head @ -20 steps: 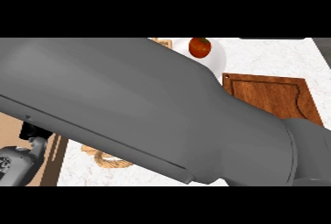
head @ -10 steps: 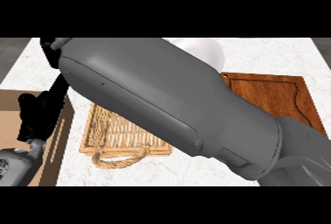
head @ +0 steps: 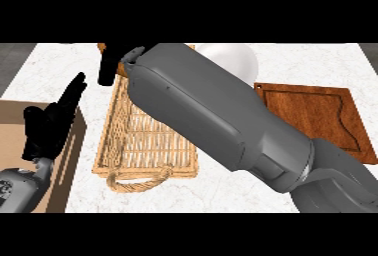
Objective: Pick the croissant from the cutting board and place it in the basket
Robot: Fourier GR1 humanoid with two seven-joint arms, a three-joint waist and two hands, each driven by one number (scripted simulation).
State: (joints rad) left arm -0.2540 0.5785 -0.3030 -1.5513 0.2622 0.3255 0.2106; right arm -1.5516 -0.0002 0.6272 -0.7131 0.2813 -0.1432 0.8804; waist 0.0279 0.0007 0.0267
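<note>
Tabletop: a white marbled surface that fills most of the head view; it carries the basket, the cutting board, the plate and an open brown box.
Basket: a rectangular wicker tray, left of centre on the tabletop, long axis running away from the viewer; a looped rope handle sits at its near end. Its far right part is covered by the right forearm.
Cutting board: dark brown wood with a routed groove near its edge, lying flat at the right of the tabletop, apart from the basket. The part of its top that shows is bare; its near left corner is covered by the forearm.
Plate: white and round, at the far side of the tabletop between basket and cutting board, partly hidden behind the forearm.
Right forearm: a large grey casing crossing the view diagonally from lower right to upper left, above the basket.
Right hand: black, at the far end of the basket, fingers curled round a small orange-brown object.
Croissant: only an orange-brown sliver shows beside the curled fingers, over the far left corner of the basket; whether it touches the basket cannot be told.
Left hand: black, fingers straight and pointing away, holding nothing, at the left edge over an open brown box on the tabletop.
</note>
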